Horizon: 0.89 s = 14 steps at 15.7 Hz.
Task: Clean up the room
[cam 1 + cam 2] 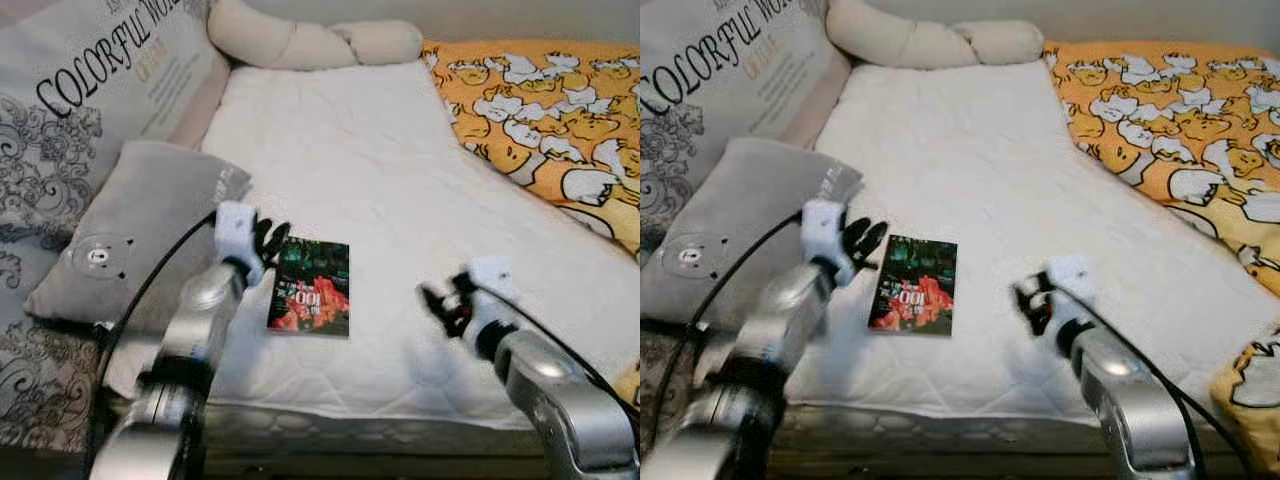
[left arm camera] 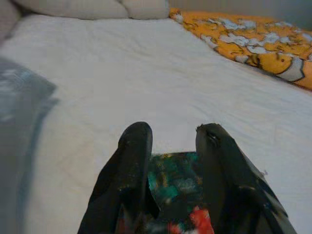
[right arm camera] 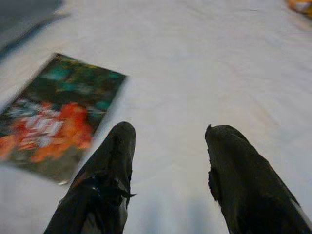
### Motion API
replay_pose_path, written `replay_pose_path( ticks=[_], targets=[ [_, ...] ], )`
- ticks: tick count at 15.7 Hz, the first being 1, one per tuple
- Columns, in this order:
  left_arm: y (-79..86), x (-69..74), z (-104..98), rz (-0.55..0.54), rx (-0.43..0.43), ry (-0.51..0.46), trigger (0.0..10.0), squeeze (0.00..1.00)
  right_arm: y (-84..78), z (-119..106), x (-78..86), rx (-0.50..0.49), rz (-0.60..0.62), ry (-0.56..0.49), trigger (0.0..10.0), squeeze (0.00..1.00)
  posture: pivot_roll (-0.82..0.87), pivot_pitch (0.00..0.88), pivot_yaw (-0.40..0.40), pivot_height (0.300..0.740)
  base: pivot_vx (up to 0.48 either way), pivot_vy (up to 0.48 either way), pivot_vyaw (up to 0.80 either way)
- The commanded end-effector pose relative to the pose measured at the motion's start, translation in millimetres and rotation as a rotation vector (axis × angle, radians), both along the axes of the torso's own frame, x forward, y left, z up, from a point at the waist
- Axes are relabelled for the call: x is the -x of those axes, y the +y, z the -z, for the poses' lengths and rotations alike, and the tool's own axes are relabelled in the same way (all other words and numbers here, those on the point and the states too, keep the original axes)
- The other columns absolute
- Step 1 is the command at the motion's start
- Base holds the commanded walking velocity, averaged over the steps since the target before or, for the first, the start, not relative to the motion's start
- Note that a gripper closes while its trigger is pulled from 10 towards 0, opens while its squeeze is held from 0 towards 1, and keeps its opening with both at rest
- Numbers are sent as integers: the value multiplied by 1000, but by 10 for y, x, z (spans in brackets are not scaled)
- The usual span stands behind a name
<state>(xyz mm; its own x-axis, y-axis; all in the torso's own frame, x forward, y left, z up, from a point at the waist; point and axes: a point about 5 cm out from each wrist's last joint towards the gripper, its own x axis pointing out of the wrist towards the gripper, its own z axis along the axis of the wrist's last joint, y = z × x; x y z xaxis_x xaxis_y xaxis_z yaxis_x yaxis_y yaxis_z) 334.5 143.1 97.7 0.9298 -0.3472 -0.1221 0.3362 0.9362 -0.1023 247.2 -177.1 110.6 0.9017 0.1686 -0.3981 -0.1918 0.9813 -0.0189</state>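
Bed [image 1: 380, 180] with white quilted cover, seen from the head camera; a book [image 1: 310, 287] with a dark green and red-orange cover is lying flat on the cover near the bed's front edge. The left claw [image 1: 272, 240] is hovering at the book's upper left corner, its 2 black fingers [image 2: 127, 180] standing apart and released, with the book's edge showing between them in the left wrist view. The right claw [image 1: 434, 304] is hanging over bare cover to the right of the book, apart from it, its fingers [image 3: 105, 180] likewise spread and grasping nothing. A grey cushion [image 1: 140, 225] is lying just left of the book; an orange duck-print blanket [image 1: 560, 120] is covering the bed's right side; a cream bolster [image 1: 310, 40] is lying along the head end.
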Motion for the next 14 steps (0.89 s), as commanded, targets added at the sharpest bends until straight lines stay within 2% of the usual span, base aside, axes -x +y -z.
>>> replay_pose_path(
  ticks=[1,5,6,7,11,12,13,14],
  targets=[
    [60,71,-117,-14,-38,-33,10000,0,-77,5,-48,7,73,-25,10000,0,-71,0,49,740,0,-480,0],
    [211,328,-102,-69,-106,-38,10000,0,-60,48,-131,8,49,-38,10000,0,-16,0,18,740,0,-480,0],
    [268,503,-46,-91,-122,7,10000,0,-35,83,-156,0,54,-37,10000,0,-9,0,17,740,0,-480,0],
    [282,579,-12,-91,-137,25,10000,0,-25,102,-160,-8,57,-33,10000,0,-9,0,17,740,0,-480,0],
    [296,667,51,-130,-124,59,10000,0,18,183,-125,-60,50,-7,10000,0,-8,0,17,740,0,-480,0],
    [298,677,30,-142,-104,70,10000,0,15,200,-128,-67,50,-5,10000,706,-7,0,17,740,0,-480,0],
    [303,675,25,-145,-100,72,10000,0,14,202,-132,-66,47,-5,10000,1000,-7,0,19,740,0,-480,0],
    [304,676,22,-145,-99,76,10000,0,16,204,-137,-68,42,-6,10000,1000,-6,0,19,740,0,-480,0]
  ],
)
